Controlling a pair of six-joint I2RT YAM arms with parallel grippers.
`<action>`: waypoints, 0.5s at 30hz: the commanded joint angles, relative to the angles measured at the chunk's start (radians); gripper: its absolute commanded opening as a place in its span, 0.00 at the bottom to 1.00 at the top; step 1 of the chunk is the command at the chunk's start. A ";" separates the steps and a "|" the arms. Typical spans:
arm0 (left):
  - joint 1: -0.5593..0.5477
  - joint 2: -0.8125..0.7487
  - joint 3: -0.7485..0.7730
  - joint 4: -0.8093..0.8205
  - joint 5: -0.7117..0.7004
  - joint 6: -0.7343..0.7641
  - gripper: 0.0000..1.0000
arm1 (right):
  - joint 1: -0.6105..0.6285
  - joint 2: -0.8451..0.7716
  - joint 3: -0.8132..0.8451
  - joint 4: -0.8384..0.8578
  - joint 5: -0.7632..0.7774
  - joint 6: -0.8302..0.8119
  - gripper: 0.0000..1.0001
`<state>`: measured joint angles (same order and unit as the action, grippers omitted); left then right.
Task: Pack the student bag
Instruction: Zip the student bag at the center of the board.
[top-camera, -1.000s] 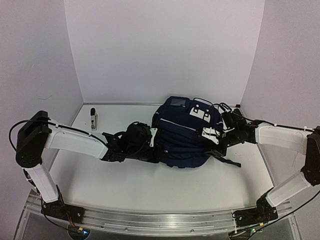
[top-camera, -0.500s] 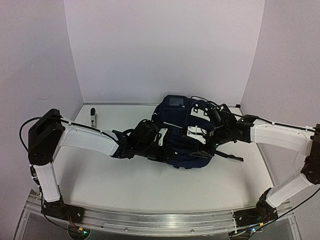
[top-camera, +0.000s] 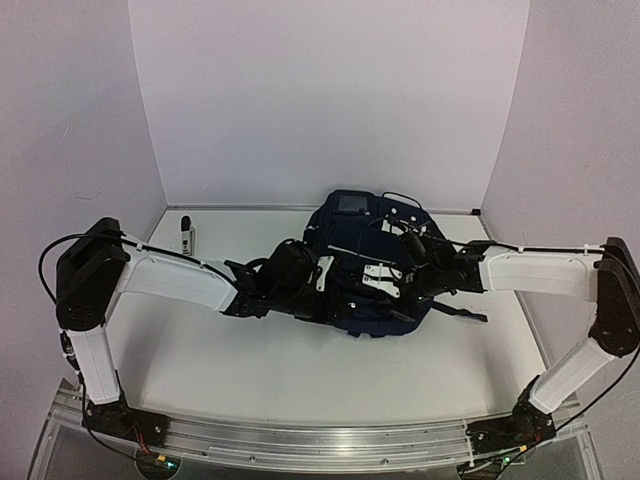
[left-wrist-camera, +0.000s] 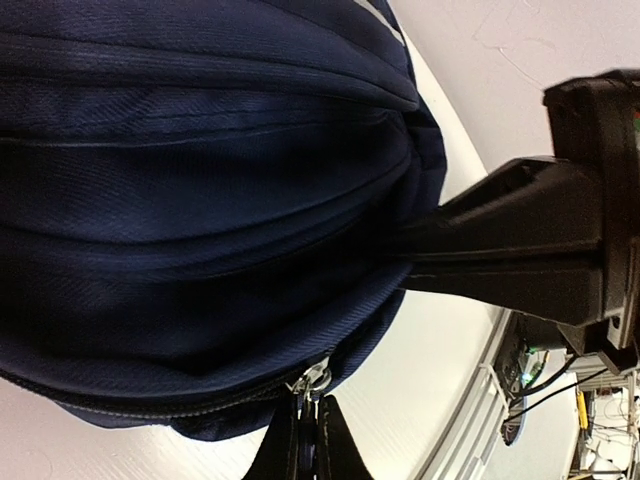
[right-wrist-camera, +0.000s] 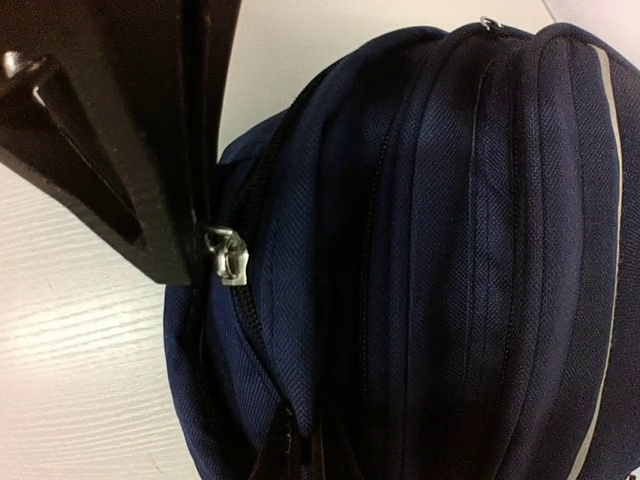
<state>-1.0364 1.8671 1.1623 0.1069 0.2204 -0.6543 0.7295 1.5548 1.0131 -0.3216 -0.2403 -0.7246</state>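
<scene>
The student bag (top-camera: 372, 248), a big navy backpack with pale stripes, lies at the middle of the table between both arms. My left gripper (top-camera: 332, 296) reaches in from the left at its near side. In the left wrist view the left gripper (left-wrist-camera: 305, 452) is shut on a silver zipper pull (left-wrist-camera: 314, 384) at the bag (left-wrist-camera: 200, 180) seam. My right gripper (top-camera: 358, 298) comes in from the right, close beside it. In the right wrist view the right gripper (right-wrist-camera: 300, 458) is shut on a fold of the bag (right-wrist-camera: 450, 250) fabric, just below that zipper pull (right-wrist-camera: 226, 264).
A small black-and-white stick-shaped object (top-camera: 186, 237) lies at the back left near the wall. Dark straps (top-camera: 455, 312) trail from the bag's right side. White walls enclose the table on three sides.
The right arm has moved left over the bag and its gripper has closed on the fabric. The left arm pushed right earlier, and the bag has stayed in about the same place.
</scene>
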 joint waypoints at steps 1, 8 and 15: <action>0.014 -0.083 -0.032 -0.009 -0.096 -0.004 0.00 | -0.034 -0.110 -0.058 0.007 0.064 -0.031 0.00; 0.056 -0.162 -0.129 -0.018 -0.155 0.008 0.00 | -0.265 -0.164 -0.117 -0.004 0.013 -0.124 0.00; 0.054 -0.073 -0.052 0.066 -0.002 0.016 0.00 | -0.287 -0.160 -0.023 -0.072 -0.116 -0.040 0.48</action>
<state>-0.9994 1.7808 1.0599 0.1478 0.1568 -0.6499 0.4840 1.4192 0.9093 -0.3394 -0.3819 -0.8257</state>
